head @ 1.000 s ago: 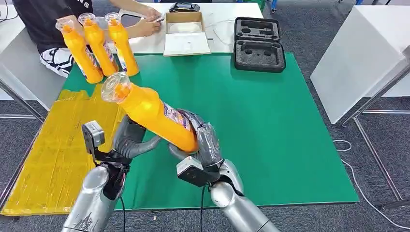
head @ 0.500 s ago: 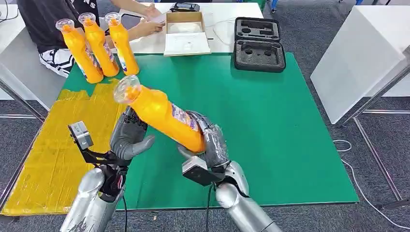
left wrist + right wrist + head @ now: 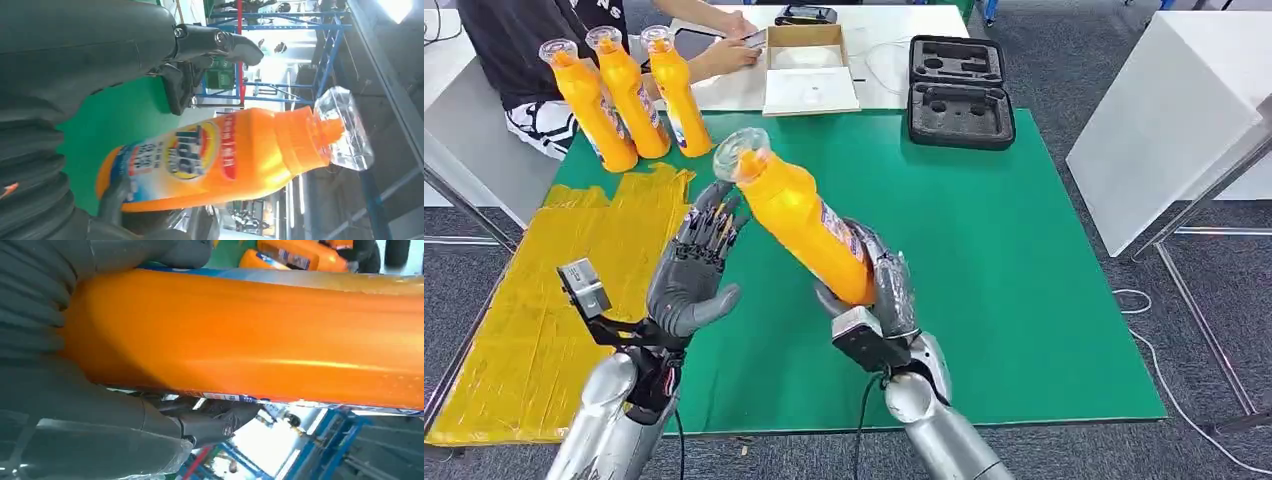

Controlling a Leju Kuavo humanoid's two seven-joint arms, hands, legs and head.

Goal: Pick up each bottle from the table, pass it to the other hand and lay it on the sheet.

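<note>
Beside the bottle (image 3: 799, 215), left hand (image 3: 692, 275) has let go.

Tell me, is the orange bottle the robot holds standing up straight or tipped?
Tipped. The right hand grips the bottle near its base, and its clear cap leans toward the open left hand.

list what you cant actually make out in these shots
- Held bottle: its base is hidden inside the right hand in the head view; the right wrist view sits too close, a blurred orange body.
- Label print: too small in the head view, turned sideways in the left wrist view.
- Left hand: open beside the bottle; its palm side faces away from the head camera.
- Person: cut off by the top edge.
</note>
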